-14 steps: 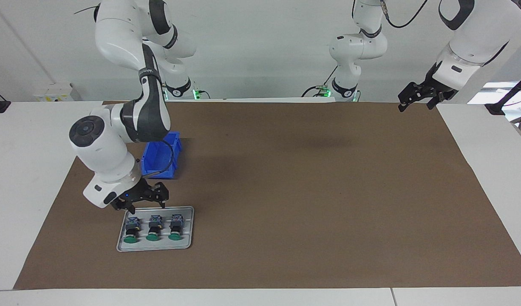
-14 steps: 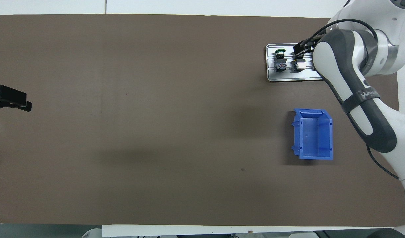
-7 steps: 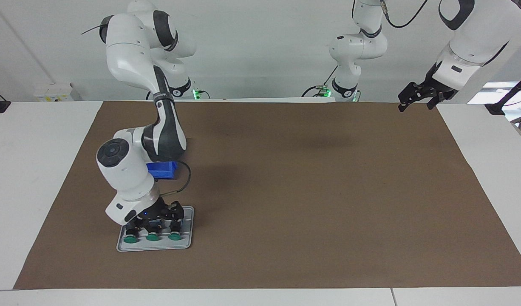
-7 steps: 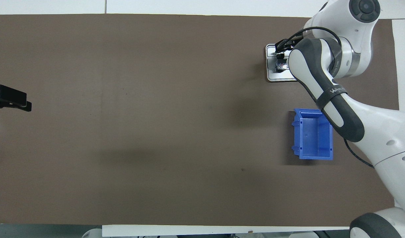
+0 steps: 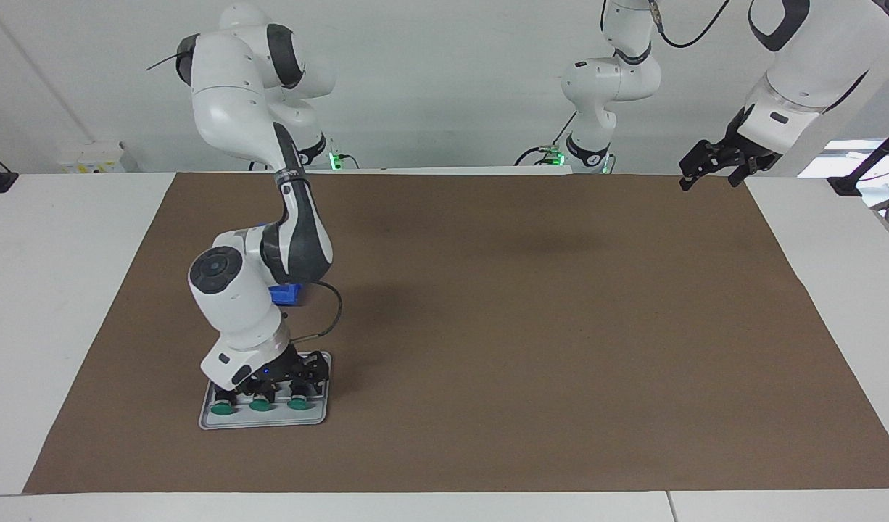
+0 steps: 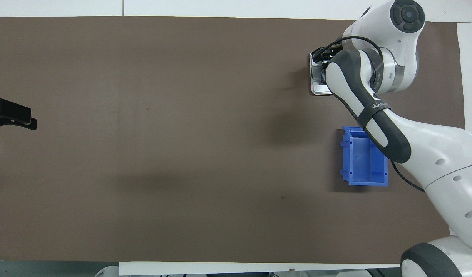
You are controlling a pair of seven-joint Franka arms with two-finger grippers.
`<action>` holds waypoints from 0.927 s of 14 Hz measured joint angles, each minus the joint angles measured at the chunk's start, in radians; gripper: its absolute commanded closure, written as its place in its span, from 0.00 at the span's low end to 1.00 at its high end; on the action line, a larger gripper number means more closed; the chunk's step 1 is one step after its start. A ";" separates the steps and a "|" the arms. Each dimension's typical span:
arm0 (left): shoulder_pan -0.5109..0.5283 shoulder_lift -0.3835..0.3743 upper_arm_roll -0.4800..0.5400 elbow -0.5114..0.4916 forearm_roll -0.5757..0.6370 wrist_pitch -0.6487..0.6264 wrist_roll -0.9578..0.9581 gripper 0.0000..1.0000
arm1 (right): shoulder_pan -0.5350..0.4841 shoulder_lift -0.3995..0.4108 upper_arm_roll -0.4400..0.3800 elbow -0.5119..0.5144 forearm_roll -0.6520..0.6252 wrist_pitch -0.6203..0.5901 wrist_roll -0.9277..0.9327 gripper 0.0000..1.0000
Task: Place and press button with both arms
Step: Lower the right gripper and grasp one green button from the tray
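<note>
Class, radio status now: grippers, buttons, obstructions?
Right gripper low over tray, open. Left gripper open, waiting. Three buttons in tray. No obstruction seen.

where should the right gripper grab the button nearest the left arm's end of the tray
Grip that button across its black body, coming straight down from above. It lies on its side on the tray, green cap pointing away from the robots, so the body is the part its neighbour leaves reachable. The right gripper is already low over it.
</note>
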 measured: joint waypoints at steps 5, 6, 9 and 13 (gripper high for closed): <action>0.000 0.000 0.000 0.000 0.000 0.000 0.000 0.00 | 0.004 0.006 0.000 -0.030 0.000 0.005 0.001 0.09; 0.000 0.000 0.000 0.000 0.000 0.000 0.000 0.00 | 0.005 0.006 0.000 -0.035 0.000 0.005 0.003 0.09; 0.000 0.000 0.000 0.000 0.000 0.000 0.000 0.00 | 0.003 0.006 0.000 -0.049 0.000 0.006 0.003 0.11; 0.000 0.000 0.000 0.000 0.000 0.000 0.000 0.00 | -0.004 0.006 0.000 -0.060 0.000 0.006 0.003 0.19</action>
